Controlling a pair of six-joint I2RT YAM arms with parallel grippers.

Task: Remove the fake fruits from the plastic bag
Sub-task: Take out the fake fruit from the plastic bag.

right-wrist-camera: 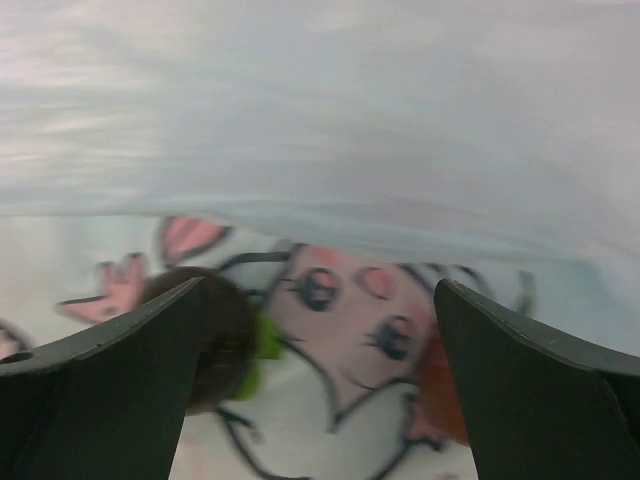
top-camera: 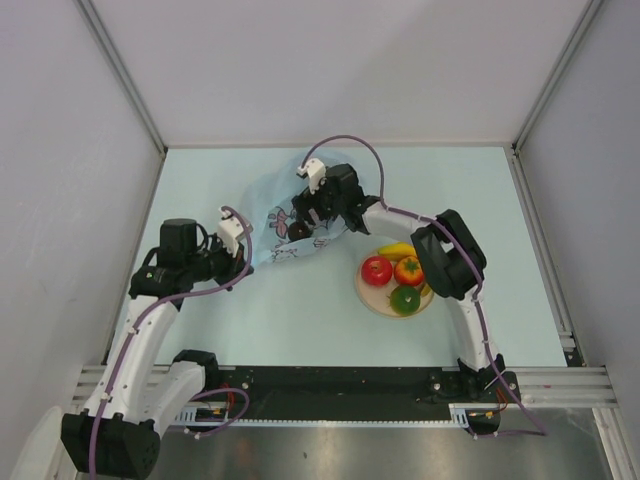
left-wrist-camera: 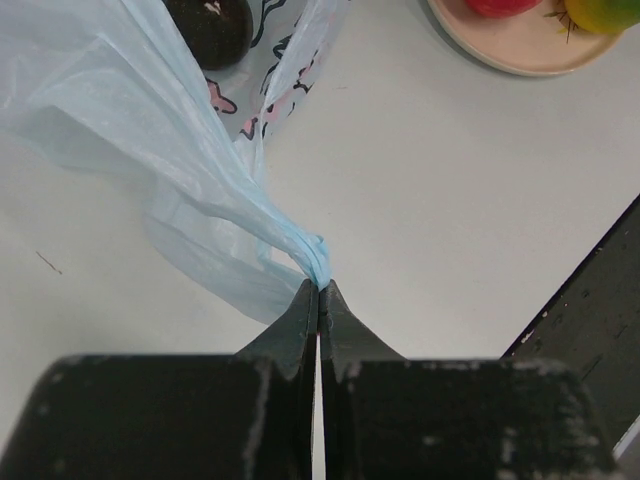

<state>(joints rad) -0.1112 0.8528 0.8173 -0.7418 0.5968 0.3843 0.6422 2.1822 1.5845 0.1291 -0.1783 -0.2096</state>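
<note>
Plastic bag [top-camera: 285, 212]: thin crinkled film, translucent light blue, with a white printed panel. It lies at the middle of the tabletop [top-camera: 250, 310], near the plate and to its left in the top view.
Bag corner: twisted into a tight, rope-like tail and pulled taut toward the left arm.
Cartoon prints [right-wrist-camera: 350, 300]: pink-and-black line drawings with round eyes and pink cheeks; blurred in the right wrist view.
Dark purple fruit [left-wrist-camera: 210, 25]: smooth, glossy and rounded, with a small green part. It sits inside the bag on the printed panel.
Left fingers [left-wrist-camera: 295, 330]: matte black, pressed together and clamping the twisted bag corner.
Right fingers [right-wrist-camera: 110, 390]: matte black, spread apart and gripping nothing. The film is above them and the printed panel below, with the dark purple fruit just beside one finger.
Plate [top-camera: 368, 297]: round, beige and shallow, resting on the tabletop.
Plate contents: red apple [top-camera: 377, 270], orange fruit [top-camera: 409, 270] with a green top, green fruit [top-camera: 405, 299] and banana [top-camera: 397, 250] — all glossy plastic, packed close together.
</note>
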